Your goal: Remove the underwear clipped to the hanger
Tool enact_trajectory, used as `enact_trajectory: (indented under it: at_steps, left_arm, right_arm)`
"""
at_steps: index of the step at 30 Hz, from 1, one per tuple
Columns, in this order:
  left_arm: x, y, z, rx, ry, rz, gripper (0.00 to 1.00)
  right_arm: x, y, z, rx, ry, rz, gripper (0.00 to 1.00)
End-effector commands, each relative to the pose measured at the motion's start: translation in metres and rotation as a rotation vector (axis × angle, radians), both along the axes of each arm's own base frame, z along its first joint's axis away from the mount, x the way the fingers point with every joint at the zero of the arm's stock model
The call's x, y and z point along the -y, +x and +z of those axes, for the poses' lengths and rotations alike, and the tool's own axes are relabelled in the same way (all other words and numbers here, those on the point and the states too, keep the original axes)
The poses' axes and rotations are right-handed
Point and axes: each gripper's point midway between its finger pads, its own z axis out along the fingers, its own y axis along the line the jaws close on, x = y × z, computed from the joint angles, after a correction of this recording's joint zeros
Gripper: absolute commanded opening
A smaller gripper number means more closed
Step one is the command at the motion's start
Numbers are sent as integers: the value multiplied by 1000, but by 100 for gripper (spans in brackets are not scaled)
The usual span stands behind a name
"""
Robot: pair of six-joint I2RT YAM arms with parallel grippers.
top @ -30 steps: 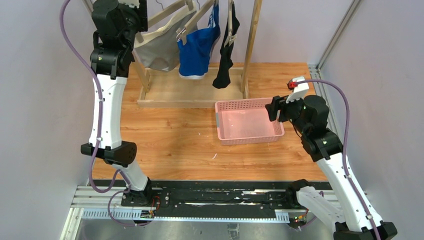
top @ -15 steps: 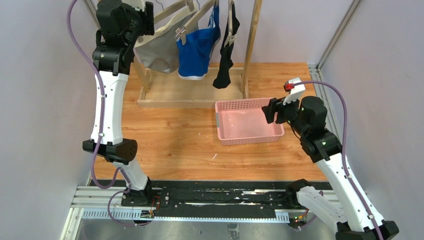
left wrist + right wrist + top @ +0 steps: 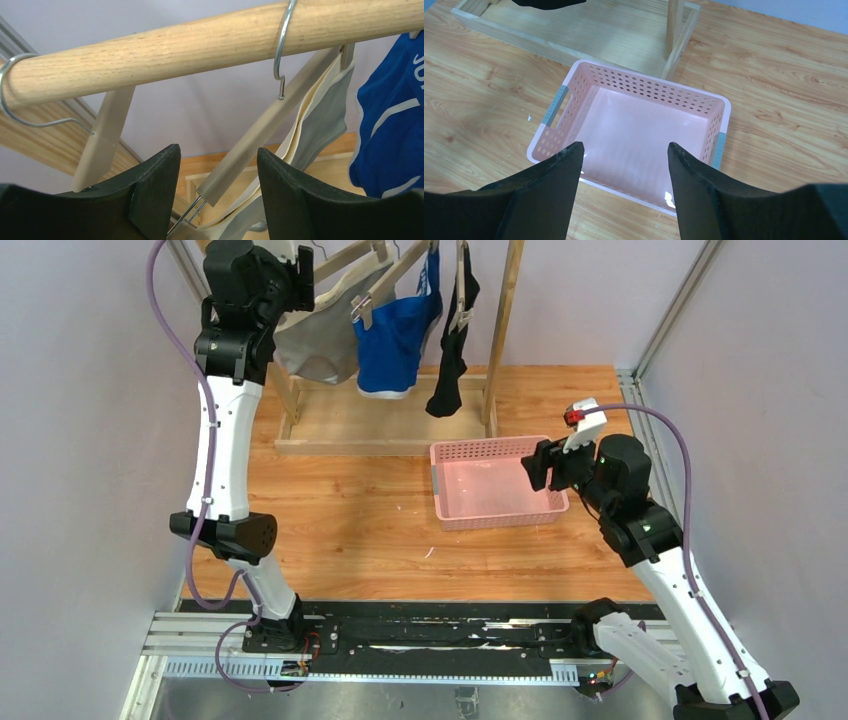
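Note:
Two briefs and a sock hang from clip hangers on a wooden rack: light grey (image 3: 318,345), bright blue with white trim (image 3: 397,340) and black (image 3: 450,360). My left gripper (image 3: 296,285) is open, high up at the left end of the grey brief's hanger. In the left wrist view the hanger's beige arm (image 3: 260,135) and its metal clip wires pass between the open jaws (image 3: 217,165), with the grey brief (image 3: 320,125) and blue brief (image 3: 390,130) beyond. My right gripper (image 3: 532,464) is open and empty over the pink basket (image 3: 440,480), which also shows in the right wrist view (image 3: 719,145).
The wooden rail (image 3: 200,45) carries the hangers' wire hooks. The rack's base frame (image 3: 380,445) lies on the wooden tabletop behind the basket. An upright post (image 3: 503,310) stands by the black sock. Metal frame rails run along both sides.
My left gripper has moved down and right, closer to the grey brief's hanger. My right gripper has shifted a little left over the basket.

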Motion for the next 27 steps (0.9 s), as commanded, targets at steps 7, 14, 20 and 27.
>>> enact_trajectory:
  at_steps: [7,14,20,27]
  left_arm:
    - [1,19,-18,-25,-2,-6,65]
    - [6,21,-17,-13,-21,-27,63]
    - [13,22,-10,18,-49,-60,62]
    - [17,23,-3,54,-78,-79,59]
  right_arm:
    - [-7,-7,-12,-29,-7,36,64]
    - [-14,-6,-17,-49,-2,60,63]
    - [-26,-7,-22,-65,5,98,63]
    - [-41,-9,-29,-81,-10,134,62]
